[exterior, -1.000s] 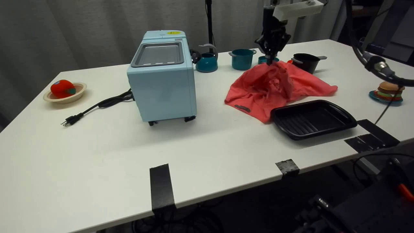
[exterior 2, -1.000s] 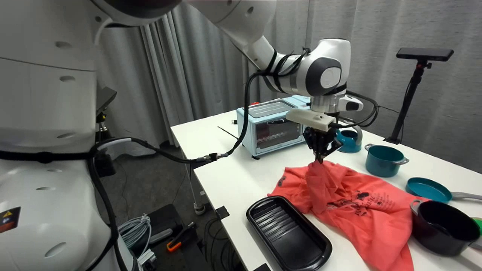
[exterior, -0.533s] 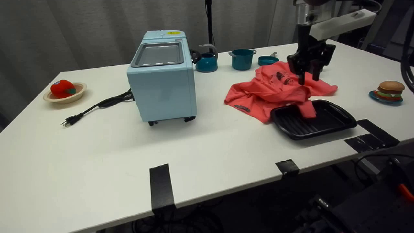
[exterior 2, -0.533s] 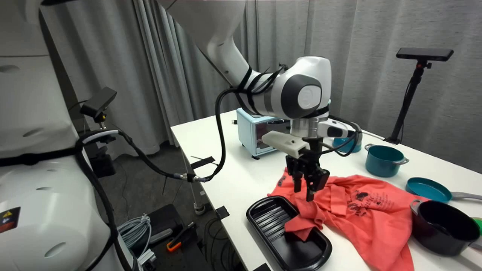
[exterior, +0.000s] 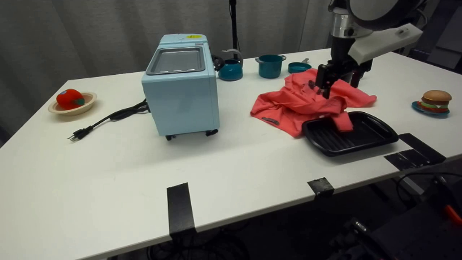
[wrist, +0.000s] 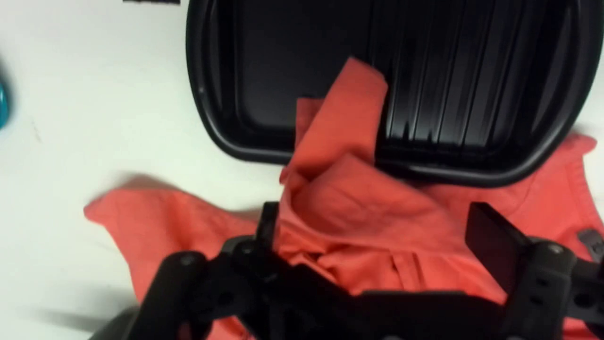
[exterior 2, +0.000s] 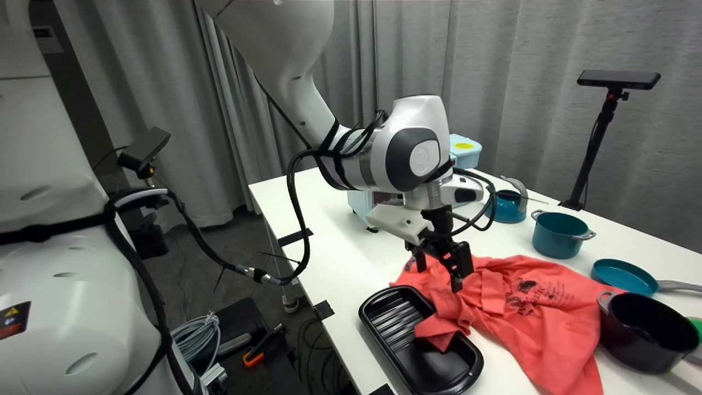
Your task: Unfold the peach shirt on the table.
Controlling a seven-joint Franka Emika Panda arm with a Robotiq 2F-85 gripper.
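Observation:
The peach shirt (exterior: 288,104) lies crumpled on the white table (exterior: 231,162), with a dark print (exterior 2: 526,299) showing on its far part. One folded flap (wrist: 349,108) of it hangs over the rim and into a black tray (wrist: 439,71). Above the shirt's bunched part, my gripper (exterior 2: 439,278) stands tilted with its jaws wide apart. In the wrist view, shirt cloth shows below and between the fingers of the gripper (wrist: 374,208), and none of it is pinched. The shirt's underside and inner folds are hidden.
A black pot (exterior 2: 647,329) borders the shirt's far end. Behind the shirt stand a teal pot (exterior: 270,66), a teal pan (exterior 2: 625,277) and a kettle (exterior: 231,69). A light-blue toaster oven (exterior: 184,94) and a toy burger (exterior: 436,101) are farther out.
A second ago my gripper was shut on a raised fold of shirt. It has let go and opened, moving toward the tray, and the flap has dropped into it. Lately the gripper has tilted.

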